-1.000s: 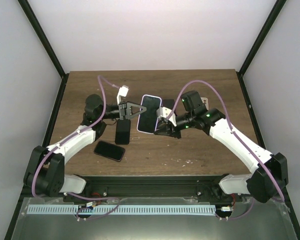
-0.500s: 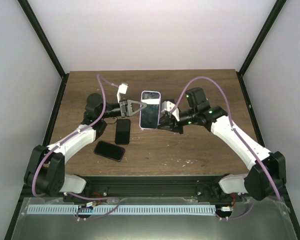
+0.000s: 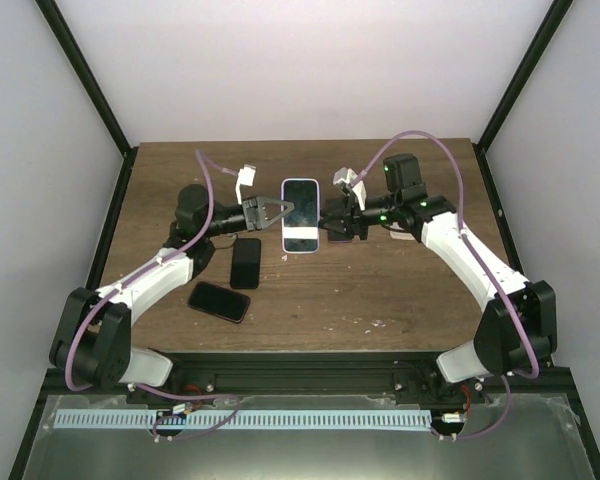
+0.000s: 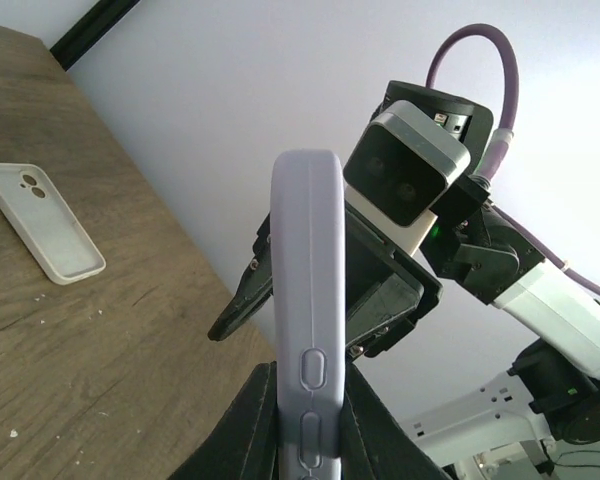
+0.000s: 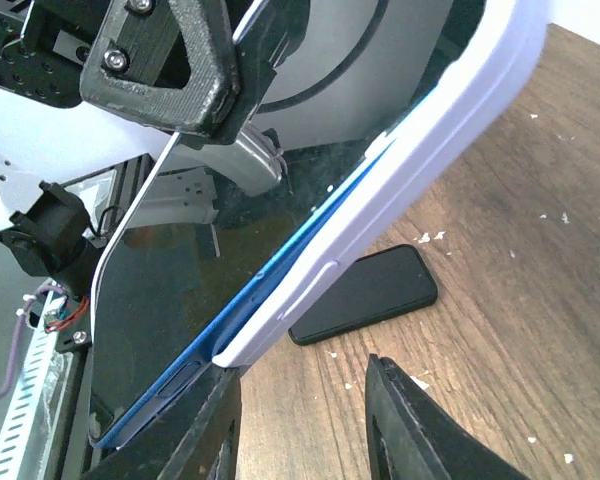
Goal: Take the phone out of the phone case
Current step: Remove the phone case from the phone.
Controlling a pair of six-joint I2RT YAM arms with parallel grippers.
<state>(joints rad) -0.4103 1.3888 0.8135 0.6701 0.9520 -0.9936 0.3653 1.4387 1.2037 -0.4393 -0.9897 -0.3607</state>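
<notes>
From above, the left gripper [image 3: 280, 212] clamps one long edge of the phone [image 3: 300, 215] and holds it off the table [image 3: 410, 290] with the screen facing up. The right gripper [image 3: 328, 222] sits at the opposite long edge. With one arm anchoring and the other working the free side, this looks like a setup for peeling. One dark phone [image 3: 245, 262] and another [image 3: 218, 300] lie back toward the left arm's base.

The left wrist camera sees the lilac phone case [image 4: 305, 300] edge-on. Its button side rises from between this gripper's closed fingers [image 4: 255, 425]. Beyond it, the right gripper's jaws flank the far end, one on each side. An empty white case [image 4: 40, 235] lies flat, well off to the gripper's left; I cannot find it from above.

Only the right wrist camera shows the separation. The phone's blue side and dark glass splay away from the case just above this gripper. The jaws stand apart with bare wood between them and clamp nothing. I judge the extraction begun, not finished.
</notes>
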